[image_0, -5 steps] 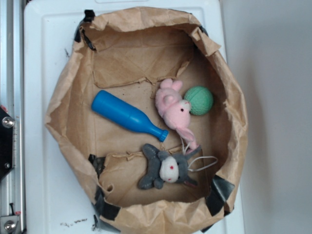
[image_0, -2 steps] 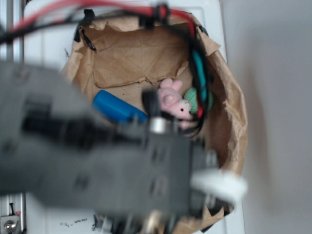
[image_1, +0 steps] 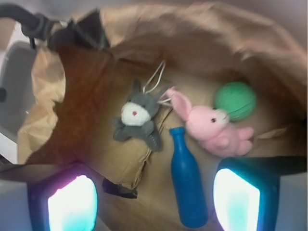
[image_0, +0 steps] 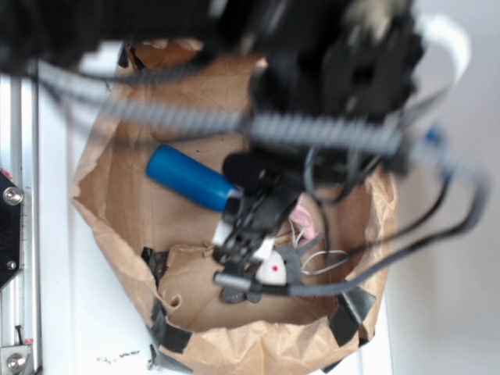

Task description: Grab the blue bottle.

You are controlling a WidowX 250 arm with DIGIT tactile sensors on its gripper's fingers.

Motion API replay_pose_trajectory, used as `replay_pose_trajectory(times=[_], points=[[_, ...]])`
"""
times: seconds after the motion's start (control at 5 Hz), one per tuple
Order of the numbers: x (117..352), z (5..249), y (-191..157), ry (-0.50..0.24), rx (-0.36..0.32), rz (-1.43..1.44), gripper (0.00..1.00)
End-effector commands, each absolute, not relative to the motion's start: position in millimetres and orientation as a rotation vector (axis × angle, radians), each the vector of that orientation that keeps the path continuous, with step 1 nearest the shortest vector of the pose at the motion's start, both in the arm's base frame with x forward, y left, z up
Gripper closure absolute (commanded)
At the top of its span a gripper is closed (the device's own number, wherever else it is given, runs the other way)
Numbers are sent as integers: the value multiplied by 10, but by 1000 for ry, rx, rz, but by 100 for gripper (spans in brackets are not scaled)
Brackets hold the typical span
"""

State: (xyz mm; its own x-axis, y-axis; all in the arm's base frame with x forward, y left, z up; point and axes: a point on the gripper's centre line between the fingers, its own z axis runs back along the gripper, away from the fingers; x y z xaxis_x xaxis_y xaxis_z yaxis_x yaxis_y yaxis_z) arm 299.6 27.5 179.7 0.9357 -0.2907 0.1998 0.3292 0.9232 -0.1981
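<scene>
The blue bottle (image_0: 186,177) lies on its side on the floor of a brown paper bag, neck pointing right; the arm covers the neck. In the wrist view the bottle (image_1: 187,185) lies between my two lit fingertips, nearer the right one, neck pointing away. My gripper (image_0: 243,247) hangs above the bag's middle, over the bottle's neck end and the grey plush. It is open and empty, well above the bottle, and shows in the wrist view (image_1: 155,202) too.
A grey plush (image_1: 137,118), a pink bunny (image_1: 211,127) and a green knit ball (image_1: 234,100) lie just beyond the bottle's neck. The crumpled paper bag (image_0: 105,195) walls them in all round. It stands on a white surface (image_0: 58,273).
The arm has swung in from the lower left and now crosses the top of the exterior view, with the gripper over the bag's middle. The bottle and toys have not moved.
</scene>
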Motion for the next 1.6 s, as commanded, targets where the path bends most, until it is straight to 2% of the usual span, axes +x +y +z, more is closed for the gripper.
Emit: replay_pose_trajectory(times=[0.0, 0.8, 1.0, 1.2, 1.4], points=[[3157, 1760, 106, -177, -171, -402, 0], [3157, 1760, 106, -177, -171, -402, 0], [3153, 1344, 105, -139, -108, -411, 0], [3090, 1121, 235, -160, -134, -416, 0], [2965, 997, 390, -184, -136, -436, 0]])
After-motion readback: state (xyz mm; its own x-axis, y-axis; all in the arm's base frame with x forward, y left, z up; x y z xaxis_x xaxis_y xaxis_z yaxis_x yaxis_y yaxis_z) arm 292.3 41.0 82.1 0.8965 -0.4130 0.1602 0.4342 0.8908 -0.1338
